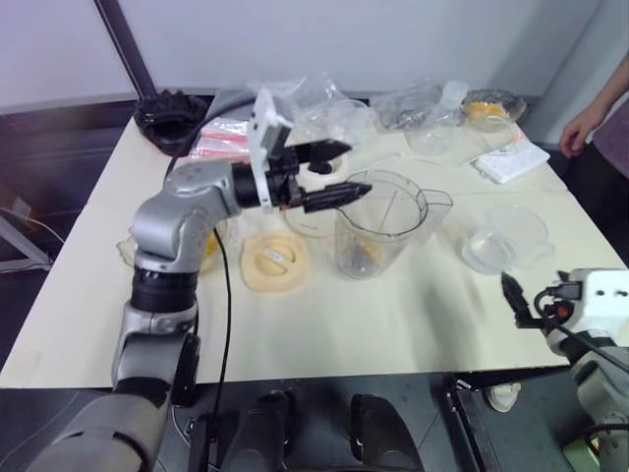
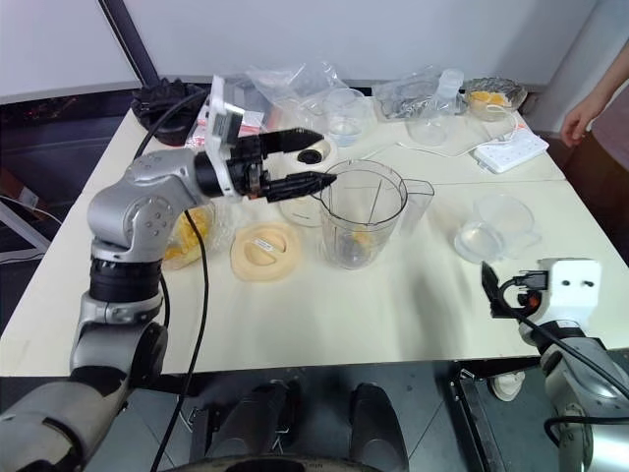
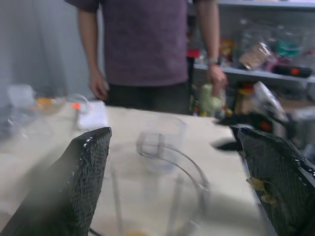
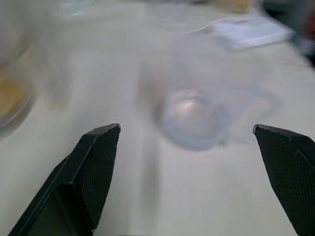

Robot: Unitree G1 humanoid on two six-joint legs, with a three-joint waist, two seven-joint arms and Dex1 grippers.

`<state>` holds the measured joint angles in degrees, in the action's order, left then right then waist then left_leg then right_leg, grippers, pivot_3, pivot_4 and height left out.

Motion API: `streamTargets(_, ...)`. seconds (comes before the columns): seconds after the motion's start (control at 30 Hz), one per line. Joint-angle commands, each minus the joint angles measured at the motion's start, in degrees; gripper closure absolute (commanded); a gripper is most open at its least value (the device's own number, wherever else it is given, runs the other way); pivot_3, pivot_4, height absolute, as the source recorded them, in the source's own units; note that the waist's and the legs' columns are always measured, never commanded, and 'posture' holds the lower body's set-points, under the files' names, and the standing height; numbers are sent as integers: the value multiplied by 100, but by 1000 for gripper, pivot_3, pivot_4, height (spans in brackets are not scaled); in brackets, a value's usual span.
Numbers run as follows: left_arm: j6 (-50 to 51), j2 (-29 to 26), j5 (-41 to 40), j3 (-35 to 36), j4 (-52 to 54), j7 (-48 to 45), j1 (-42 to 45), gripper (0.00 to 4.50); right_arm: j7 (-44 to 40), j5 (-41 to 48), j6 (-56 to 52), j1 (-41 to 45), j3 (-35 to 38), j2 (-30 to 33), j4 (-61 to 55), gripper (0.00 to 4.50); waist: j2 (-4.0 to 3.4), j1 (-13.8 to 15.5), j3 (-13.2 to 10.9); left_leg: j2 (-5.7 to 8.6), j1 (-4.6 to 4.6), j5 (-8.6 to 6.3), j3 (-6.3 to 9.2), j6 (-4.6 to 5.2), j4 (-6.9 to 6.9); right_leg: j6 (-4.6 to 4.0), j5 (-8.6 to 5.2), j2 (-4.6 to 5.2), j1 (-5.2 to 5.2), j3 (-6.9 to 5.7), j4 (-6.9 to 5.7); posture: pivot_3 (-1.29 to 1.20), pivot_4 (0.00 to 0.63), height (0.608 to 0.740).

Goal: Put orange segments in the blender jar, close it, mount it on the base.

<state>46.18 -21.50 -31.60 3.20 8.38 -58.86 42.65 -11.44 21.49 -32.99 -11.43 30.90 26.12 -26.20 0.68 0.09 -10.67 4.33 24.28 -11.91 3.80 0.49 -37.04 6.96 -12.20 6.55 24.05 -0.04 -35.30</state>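
The left claw [image 1: 332, 172] is hovering level over the left rim of the jar [image 1: 378, 224], its two fingers [image 1: 334, 196] standing wide apart and gripping nothing (bits of orange pulp are clinging to one pad in the left wrist view). The jar is standing upright at mid-bench, lidless, off its base, with orange segments [image 1: 368, 248] lying at its bottom. Just beside it, on the robot's left, a flat cream lid [image 1: 274, 261] is lying on the bench [image 1: 413, 315]. Behind the left arm, a bag of further segments [image 2: 182, 241] is sitting near the bench's left edge.

The right claw [image 2: 488, 278] is hanging low by the bench's near right edge, its fingers [image 4: 96, 167] spread fully and empty. Ahead of it, a small clear cup [image 1: 506, 238] is resting on the bench, well apart from the jar.

At the far side, a black crown-shaped part [image 1: 170, 110], clear bags [image 1: 310, 98], a glass bowl [image 1: 491, 106] and a white power strip [image 1: 511, 160] are lying. A person's hand [image 1: 580, 128] is showing at the far right.
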Motion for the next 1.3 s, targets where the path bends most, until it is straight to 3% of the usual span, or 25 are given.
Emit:
streamTargets(0.03,723,-476,-718,394,630,47,-426,207,151,-544,698,683,-24,293,1399,0,0,-18,-4,-2,-1,0,0,1,0,-1,0,-4,1,-1,-2,0,150,740)
streamTargets(0.13,847,-757,-867,304,1011,146,-702,207,143,-877,1254,1318,-193,512,2599,0,-7,-32,-9,-8,0,5,-2,-2,-5,-11,6,-9,-2,-2,-3,0,150,740)
streamTargets(0.37,1034,-913,-1316,417,1403,581,-972,207,-34,-1170,1970,2193,-463,812,4187,0,-12,-5,-7,-8,-3,6,-12,-2,2,-9,5,-8,-2,1,-1,0,150,740)
streamTargets(0.77,1014,-1151,-1661,353,1485,963,-949,207,308,-1494,2854,2683,-623,821,5312,0,-13,-89,-8,-9,-14,6,-14,-3,4,-10,5,-9,-10,4,-2,0,150,740)
streamTargets(1.3,1078,-1232,-2032,300,1494,1275,-870,207,255,-1685,4563,4289,-980,1281,8517,0,-12,-117,-14,-8,-63,5,-17,-2,12,-10,3,-8,-63,6,17,0,150,740)
